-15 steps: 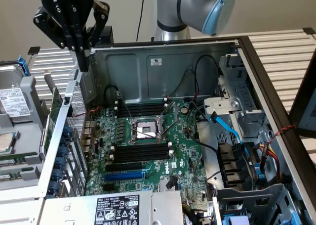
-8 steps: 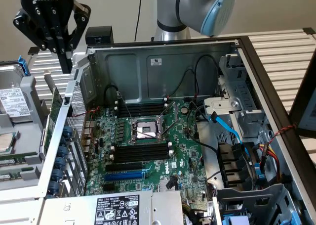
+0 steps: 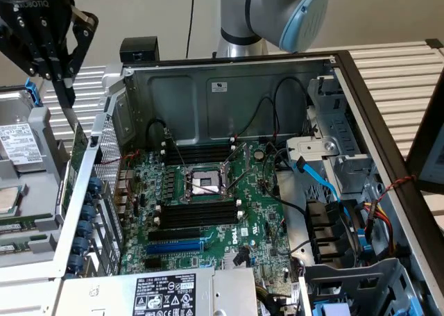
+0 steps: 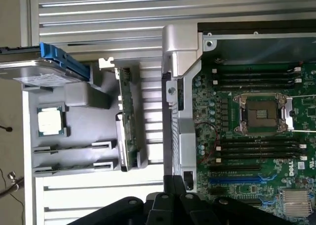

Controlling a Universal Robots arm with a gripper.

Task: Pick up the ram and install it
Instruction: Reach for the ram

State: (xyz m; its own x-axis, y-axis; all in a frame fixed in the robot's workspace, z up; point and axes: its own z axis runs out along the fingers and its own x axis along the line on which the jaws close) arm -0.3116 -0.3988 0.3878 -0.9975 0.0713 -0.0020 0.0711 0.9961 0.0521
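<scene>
My tool [image 4: 173, 185] is narrow and empty, so grabbing the ram [image 4: 125, 121] upright in the tray [image 4: 79, 121] wants a square, centered pinch imo.

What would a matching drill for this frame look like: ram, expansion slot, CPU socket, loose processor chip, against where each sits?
Things:
1. ram
2. expansion slot
3. CPU socket
4. loose processor chip

Places:
A. lying flat in the grey tray, outside the case
B. on the motherboard, between the two banks of black memory slots
C. standing on edge in that tray, in its narrow holders
D. blue, on the motherboard, alongside the lower bank of slots

Pairs: 1-C, 2-D, 3-B, 4-A
</scene>
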